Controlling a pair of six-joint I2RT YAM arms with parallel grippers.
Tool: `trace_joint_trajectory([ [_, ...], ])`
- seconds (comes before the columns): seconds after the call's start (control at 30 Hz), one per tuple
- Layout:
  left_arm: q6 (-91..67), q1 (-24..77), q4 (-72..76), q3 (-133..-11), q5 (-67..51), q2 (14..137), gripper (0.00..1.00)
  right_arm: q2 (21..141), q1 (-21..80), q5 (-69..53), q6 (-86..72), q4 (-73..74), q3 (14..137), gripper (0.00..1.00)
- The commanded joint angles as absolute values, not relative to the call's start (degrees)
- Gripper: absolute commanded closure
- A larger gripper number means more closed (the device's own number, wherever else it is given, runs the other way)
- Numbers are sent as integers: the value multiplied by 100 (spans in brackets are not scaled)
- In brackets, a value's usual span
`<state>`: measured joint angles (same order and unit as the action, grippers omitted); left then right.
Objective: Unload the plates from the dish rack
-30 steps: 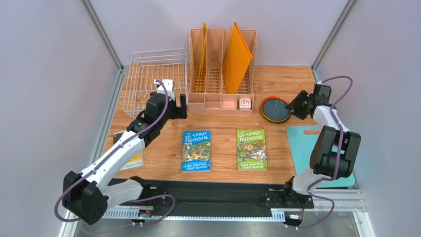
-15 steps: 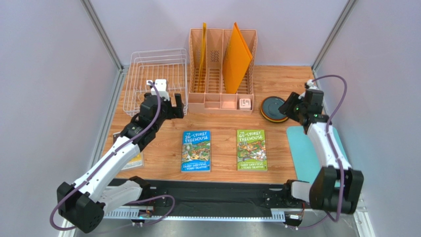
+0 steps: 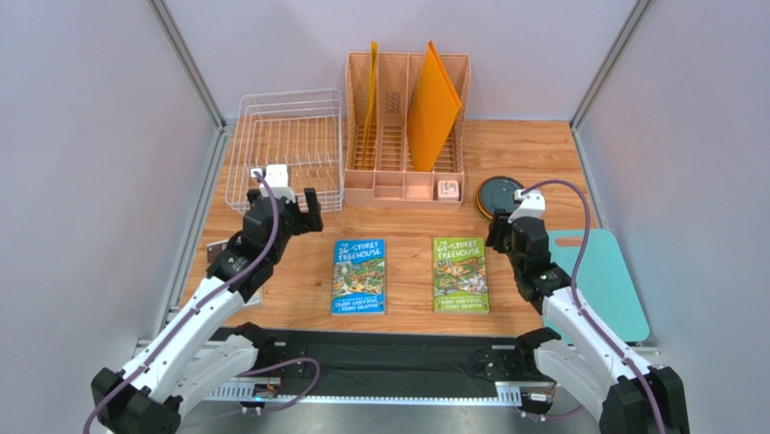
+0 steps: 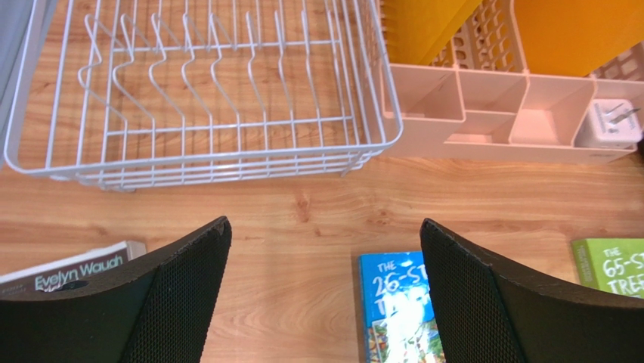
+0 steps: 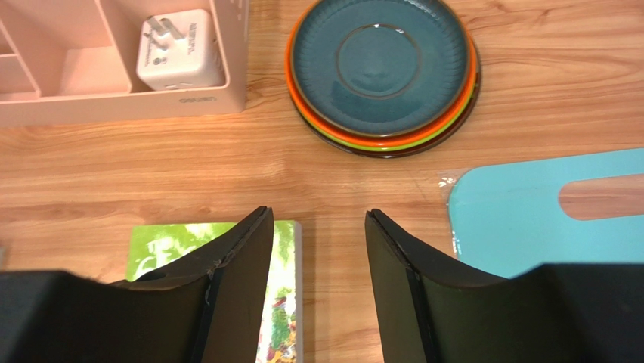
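The plates (image 5: pixel 382 76) are sitting stacked on the worktop (image 5: pixel 151 166) beside the peach organizer (image 5: pixel 113 110). The left pincer (image 4: pixel 325 227) is hovering spread wide near the dish rack (image 4: pixel 204 162); the right pincer (image 5: pixel 317 214), parted and empty, near the stack.

A white wire dish rack (image 3: pixel 289 92), a rectangular basket with a row of thin upright prongs, sits flat at the far left of the wooden tabletop (image 3: pixel 533 149). Bare wood shows through its wires (image 4: pixel 227 155). Four small round plates (image 3: pixel 500 196) lie out of the rack, well apart from it, stacked flat on the right side of the table. The top plate (image 5: pixel 382 57) is dark blue-black with a ribbed rim, face up. Beneath it show orange, lime green and dark edges.
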<state>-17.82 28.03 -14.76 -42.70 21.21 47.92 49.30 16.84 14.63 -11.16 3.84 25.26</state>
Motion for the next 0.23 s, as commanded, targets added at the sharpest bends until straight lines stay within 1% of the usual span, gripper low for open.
trace_joint_trajectory([
  [0.0, -1934, 2804, -1319, -3938, 2591, 4483, 1, 4781, 1854, 2635, -756, -1018, 2119, 46],
  [0.1, -1846, 2804, -1204, -3753, 2873, 4298, 1, 4773, 1855, 3005, -704, -1212, 2048, 46],
  [0.2, -1749, 2804, -1169, -3770, 3128, 4368, 0, 4781, 1863, 3330, -572, -1274, 2057, 46],
])
